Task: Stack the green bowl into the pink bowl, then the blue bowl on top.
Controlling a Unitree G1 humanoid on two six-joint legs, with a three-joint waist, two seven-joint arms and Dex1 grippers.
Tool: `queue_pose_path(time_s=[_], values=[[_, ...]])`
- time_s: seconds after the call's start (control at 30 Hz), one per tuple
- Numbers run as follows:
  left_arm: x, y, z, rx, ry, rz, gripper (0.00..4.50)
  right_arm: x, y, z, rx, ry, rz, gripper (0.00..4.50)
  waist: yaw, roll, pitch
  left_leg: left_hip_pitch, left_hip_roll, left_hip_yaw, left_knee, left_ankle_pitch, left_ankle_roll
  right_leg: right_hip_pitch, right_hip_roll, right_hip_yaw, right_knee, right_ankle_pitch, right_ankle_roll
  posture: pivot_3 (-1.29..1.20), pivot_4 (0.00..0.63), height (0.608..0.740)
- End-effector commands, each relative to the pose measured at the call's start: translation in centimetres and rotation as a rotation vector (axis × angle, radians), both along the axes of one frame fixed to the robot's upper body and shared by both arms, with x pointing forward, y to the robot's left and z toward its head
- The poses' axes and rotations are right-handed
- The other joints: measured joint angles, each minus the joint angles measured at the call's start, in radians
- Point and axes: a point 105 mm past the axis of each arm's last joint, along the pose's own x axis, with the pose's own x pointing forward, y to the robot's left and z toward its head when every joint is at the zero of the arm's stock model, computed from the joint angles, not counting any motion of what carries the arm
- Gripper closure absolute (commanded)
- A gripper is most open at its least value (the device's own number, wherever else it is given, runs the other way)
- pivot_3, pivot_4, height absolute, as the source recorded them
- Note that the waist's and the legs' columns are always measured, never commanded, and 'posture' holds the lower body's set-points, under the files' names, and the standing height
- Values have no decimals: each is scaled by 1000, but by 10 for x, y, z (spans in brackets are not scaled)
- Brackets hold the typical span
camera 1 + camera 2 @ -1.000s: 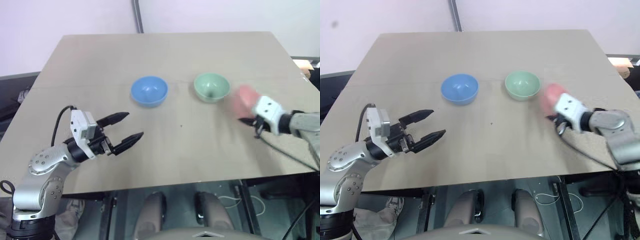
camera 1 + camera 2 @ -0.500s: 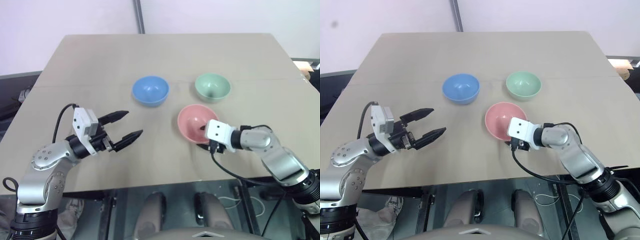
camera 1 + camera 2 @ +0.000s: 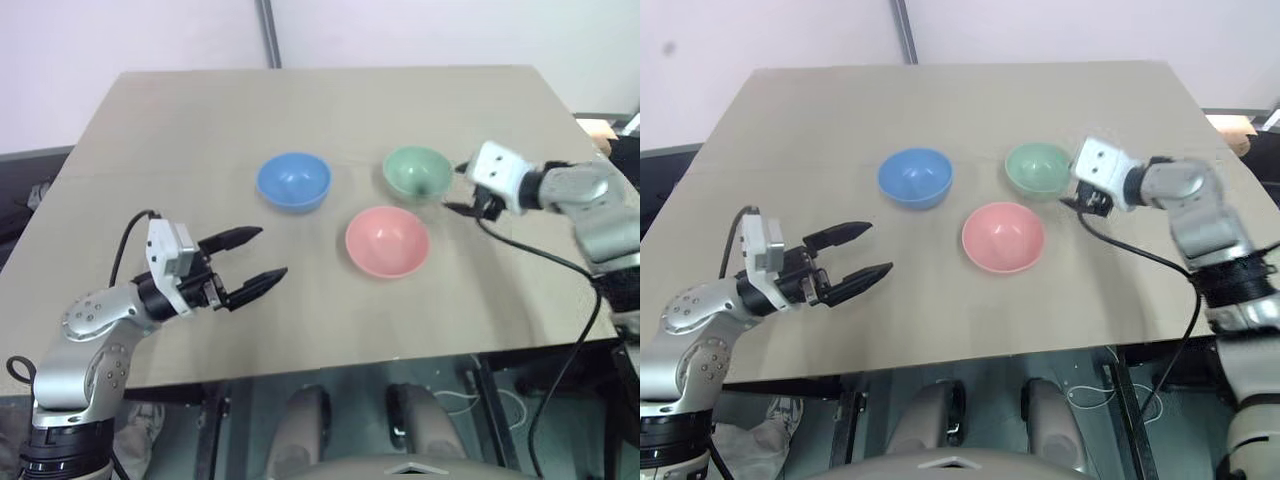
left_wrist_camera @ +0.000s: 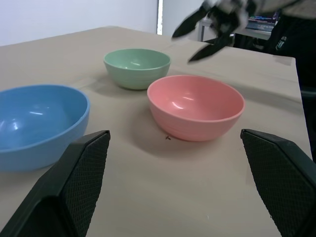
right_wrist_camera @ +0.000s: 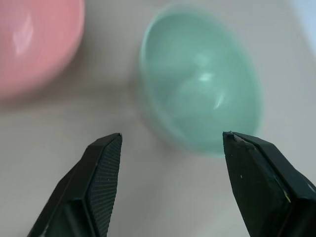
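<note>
Left eye view: three small round smooth plastic bowls sit apart on the pale wooden table [image 3: 200, 120], none nested; the salmon-pink bowl [image 3: 387, 241] stands alone nearest the robot, upright and empty; the pale mint-green bowl [image 3: 417, 173] lies behind it toward the right; the light sky-blue bowl [image 3: 293, 181] lies behind toward the left, well apart from the green one; the right gripper [image 3: 462, 189] hangs just beside the green bowl's right rim, jaws spread, nothing between them; the left gripper [image 3: 255, 255] hovers over bare table on the near left, jaws wide open and empty.

Right eye view: same layout; contact between right gripper and green bowl cannot be told.

Left wrist view: blue bowl near, pink bowl centre, green bowl behind; all three rest on the table separately; the right gripper's black fingers [image 4: 207, 37] hang parted above the table beyond the pink bowl.

Right wrist view: the green bowl lies ahead between the two parted fingers, not gripped; the pink bowl's edge sits off to one side.

Judgement: no stacking step is complete; the pink bowl appears placed as the base; the step in hand looks like the approach to grasp the green bowl; remaining: seat green into pink, then blue on top.
</note>
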Motion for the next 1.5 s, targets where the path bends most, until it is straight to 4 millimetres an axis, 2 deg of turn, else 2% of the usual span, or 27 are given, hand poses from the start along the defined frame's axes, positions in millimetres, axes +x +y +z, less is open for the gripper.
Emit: queue_pose_path(time_s=[0.03, 0.1, 0.2, 0.23, 0.33, 0.4, 0.53, 0.57, 0.63, 0.7, 0.8, 0.87, 0.93, 1.0, 1.03, 1.07, 1.1, 1.13, 1.27, 1.37, 1.5], values=[[-6, 6, 8, 6, -22, 24, 0, 16, 11, 6, -87, -78, 78, 934, -11, 0, 0, 0, 0, 1, -2, 0, 0, -1, 1, 1, 0, 1, 1, 0, 150, 740], [-9, 8, 8, 9, -19, 38, 0, 26, 16, 2, -103, -92, 73, 934, -17, 0, 0, 0, 1, 1, -3, 0, 0, -2, 1, 1, 0, 2, 3, 0, 150, 740], [-13, 8, 8, 13, -21, 51, 0, 34, 19, 0, -119, -108, 64, 1798, -17, 0, 0, 0, 1, 1, -4, 0, 0, -2, 1, 1, 0, 2, 3, 0, 150, 740], [-14, 8, 8, 14, -23, 55, 0, 35, 19, -1, -122, -106, 67, 2501, -15, 0, 0, 0, 1, 1, -4, 0, 0, -2, 1, 1, 0, 1, 1, 0, 150, 740], [-15, 9, 8, 9, -25, 69, 0, 34, 19, 3, -149, -131, 102, 3797, -12, 0, 0, 0, 1, 1, -4, 0, 0, -2, -1, 1, 0, 0, 0, 0, 150, 740], [-14, 10, 7, 16, -32, 91, 0, 29, 18, 15, -176, -193, 149, 4468, -13, 2, 1, 0, 1, 1, -3, 0, 0, -2, -1, 1, 1, 0, 0, 0, 150, 740], [-6, 12, 5, 25, -48, 143, 0, 6, 18, 48, -184, -286, 253, 4468, -11, 3, 2, 0, 1, 2, -3, 0, -1, -2, -1, 3, 2, 0, 0, 0, 150, 740], [-4, 12, 4, 27, -47, 154, 0, -9, 23, 58, -125, -273, 283, 4468, -11, 3, 2, 1, 1, 2, -3, 0, -1, -2, -1, 2, 2, 0, 0, 0, 150, 740], [3, 14, 0, 36, -44, 180, 0, -58, 39, 72, 14, -172, 399, 4468, -11, 3, 2, 1, 1, 2, -3, 0, -1, -2, 0, 2, 3, 0, 1, 0, 150, 740], [11, 15, -3, 52, -53, 204, 0, -98, 49, 67, 7, -99, 494, 4468, 6, 4, 2, 1, 3, -1, -5, 0, -1, -2, 0, 0, 3, 2, 3, 0, 150, 740], [34, 22, 3, 23, -70, 292, 0, -133, 65, 51, -36, -44, 559, 4468, 10, 4, 2, 2, 2, -1, -4, 0, -1, -2, 1, 0, 4, 2, 3, 0, 150, 740], [46, 24, 8, 26, -86, 310, 0, -139, 74, 45, -31, -21, 556, 4468, 11, 3, 2, 2, 2, -2, -1, 1, -1, -1, 1, -1, 4, -1, 0, 0, 150, 740], [57, 26, 13, 31, -104, 327, 0, -129, 81, 43, -2, -32, 507, 3643, 8, 2, 2, 3, 3, -1, 3, 2, -2, 0, 2, -2, 4, -1, 1, 0, 150, 740], [64, 24, 17, 53, -117, 331, 0, -120, 80, 34, -14, -25, 464, 3090, 9, 2, 1, 4, 4, 0, 5, 2, -3, 1, 2, -2, 4, -1, 0, 0, 150, 740], [68, 23, 18, 77, -132, 337, 0, -114, 78, 33, -20, -50, 433, 2475, 9, 2, 1, 3, 4, 0, 7, 2, -3, 1, 1, -3, 4, 0, 0, 0, 150, 740], [71, 22, 19, 110, -151, 348, 0, -105, 75, 36, -26, -98, 389, 2150, 10, 2, 1, 3, 4, 0, 8, 2, -3, 1, 1, -3, 4, 0, 0, 0, 150, 740], [73, 21, 20, 149, -175, 359, 0, -101, 72, 38, -32, -124, 363, 1514, 11, 2, 1, 2, 4, 1, 8, 2, -3, 1, 1, -3, 4, 1, -2, 0, 150, 740], [75, 21, 21, 200, -206, 376, 0, -97, 68, 42, -39, -160, 336, 1180, 12, 2, 1, 1, 3, 1, 7, 2, -3, 0, 0, -2, 4, 3, -3, 0, 150, 740], [82, 16, 24, 327, -242, 372, 0, -108, 58, 61, 100, -128, 273, 1180, 19, 2, 1, -3, 3, 0, 4, 1, -4, -4, 0, -3, 4, 3, -3, 0, 150, 740], [96, 6, 32, 549, -272, 322, 0, -124, 48, 77, 295, -49, 202, 1180, 27, 1, 2, -5, 3, -2, 4, 1, -4, -4, 1, -6, 3, 4, -1, 0, 150, 740], [109, -11, 37, 829, -355, 218, 0, -143, 30, 74, 374, 31, 108, 1180, 37, 1, 1, -5, 2, -3, 6, 1, -4, -3, 1, -7, 3, 2, -3, 0, 150, 740]])
